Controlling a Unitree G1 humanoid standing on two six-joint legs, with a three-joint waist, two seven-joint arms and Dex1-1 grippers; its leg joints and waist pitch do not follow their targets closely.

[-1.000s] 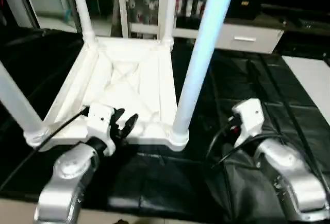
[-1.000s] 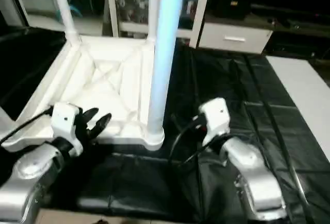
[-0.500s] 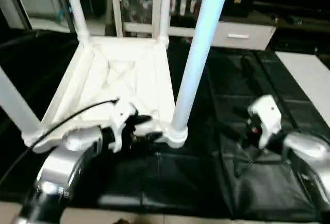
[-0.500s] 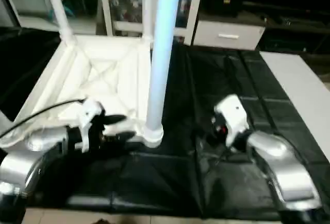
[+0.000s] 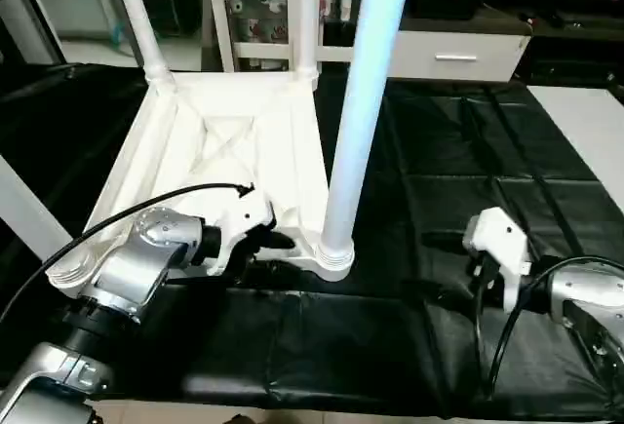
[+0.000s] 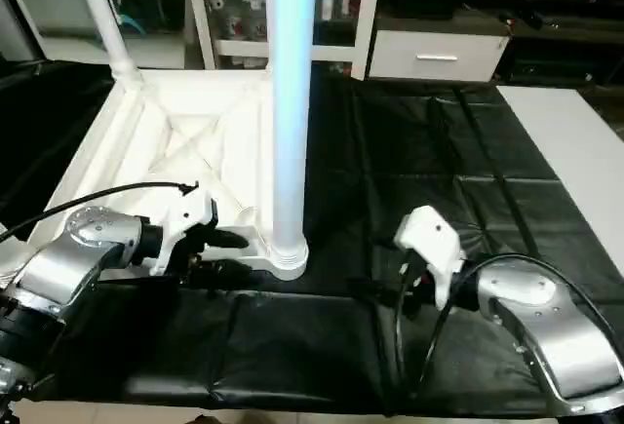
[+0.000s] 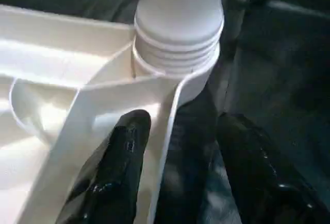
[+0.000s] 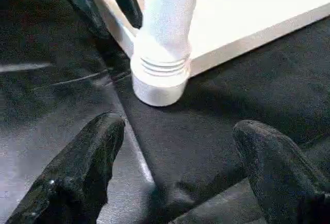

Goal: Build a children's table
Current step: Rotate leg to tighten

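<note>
The children's table (image 5: 244, 141) lies upside down on the left part of the tabletop, which is covered with a black sheet (image 5: 458, 151). Its X-ribbed underside faces up. Four white tube legs stand upright in its corner sockets: the near right leg (image 5: 366, 102), the near left leg (image 5: 24, 214), the far left leg (image 5: 136, 15) and the far right leg (image 5: 307, 15).

The left end effector (image 5: 265, 244) is at the table's near edge, just beside the near right corner socket (image 5: 334, 253). It is partly open, and its two black fingers (image 7: 121, 167) straddle the upright rim. One finger lies on the inner side against the rim wall. The other is on the outer side with a dark gap between it and the rim, so the rim is not clamped.

The right end effector (image 8: 180, 128) is over the black sheet to the right of the table, apart from it. Its fingers are spread wide and hold nothing. In the right wrist view they point toward the near right leg and its socket.

A flat white board (image 5: 585, 122) lies at the far right of the tabletop. A white glass-fronted cabinet (image 5: 263, 5) and a white drawer unit (image 5: 458, 54) stand behind.
</note>
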